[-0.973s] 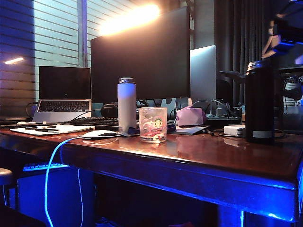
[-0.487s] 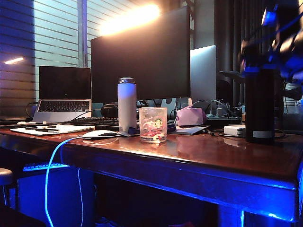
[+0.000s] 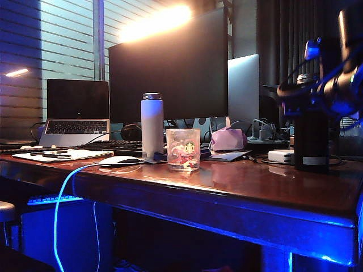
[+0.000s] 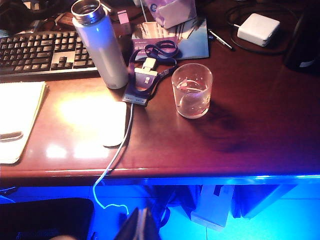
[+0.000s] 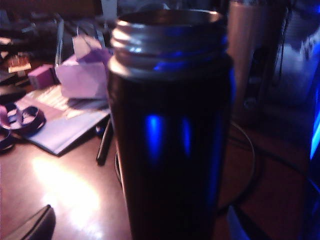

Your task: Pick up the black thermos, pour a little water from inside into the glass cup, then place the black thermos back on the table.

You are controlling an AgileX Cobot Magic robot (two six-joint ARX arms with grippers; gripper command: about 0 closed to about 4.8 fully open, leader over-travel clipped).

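Nearest, left gripper (image 4: 137, 227) high before the table (image 3: 238, 190) edge, seemingly closed, idle. Mid-table, glass cup (image 3: 182, 149). Farther right, black thermos (image 3: 311, 133) upright, lidless; right gripper (image 3: 306, 93) spread wide around its upper body. Likely heavy, glossy, slippery: best gripped mid-body.
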